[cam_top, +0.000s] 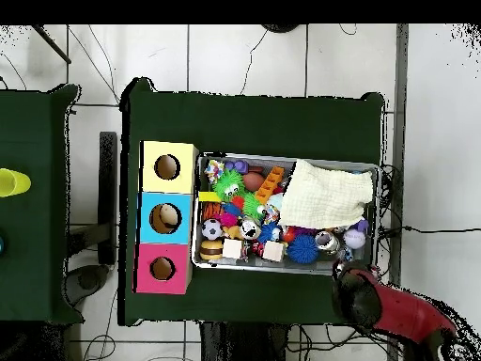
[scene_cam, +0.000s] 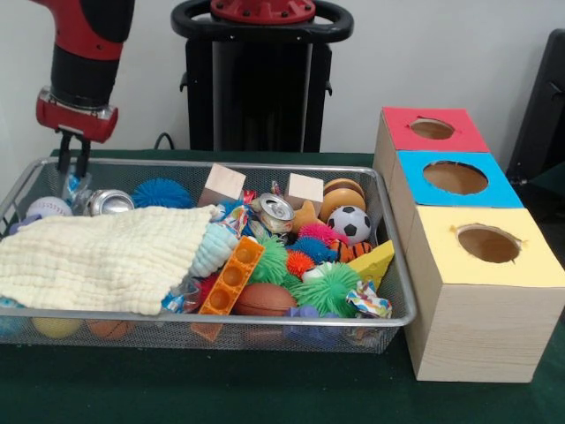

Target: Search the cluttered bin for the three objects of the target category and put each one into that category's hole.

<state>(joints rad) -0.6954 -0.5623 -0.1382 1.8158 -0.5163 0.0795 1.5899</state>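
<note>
A dark green cloth-covered table (scene_cam: 265,393) is set before a pale wall, and in the overhead view it is seen standing on a white tiled floor (cam_top: 244,56) crossed by cables. A silver wire-mesh bin (scene_cam: 402,291) is placed on the table in the front view, with three wooden boxes lined up just beside its right end: a yellow-topped box (scene_cam: 481,300) nearest, a blue-topped box (scene_cam: 455,181) in the middle and a red-topped box (scene_cam: 388,146) farthest. One round hole is cut in each top, the red box's hole (scene_cam: 432,129) included. The bin is filled with toys, a cream cloth (scene_cam: 97,256) being spread over its left half. Two silver cans are counted, one can (scene_cam: 109,202) at the far left and another can (scene_cam: 276,211) near the middle. One clear bottle (scene_cam: 72,188) with a blue label is glimpsed at the far left corner. The gripper (scene_cam: 74,159) is lowered over that corner with its two fingers set slightly apart, and the clear bottle is held between them
</note>
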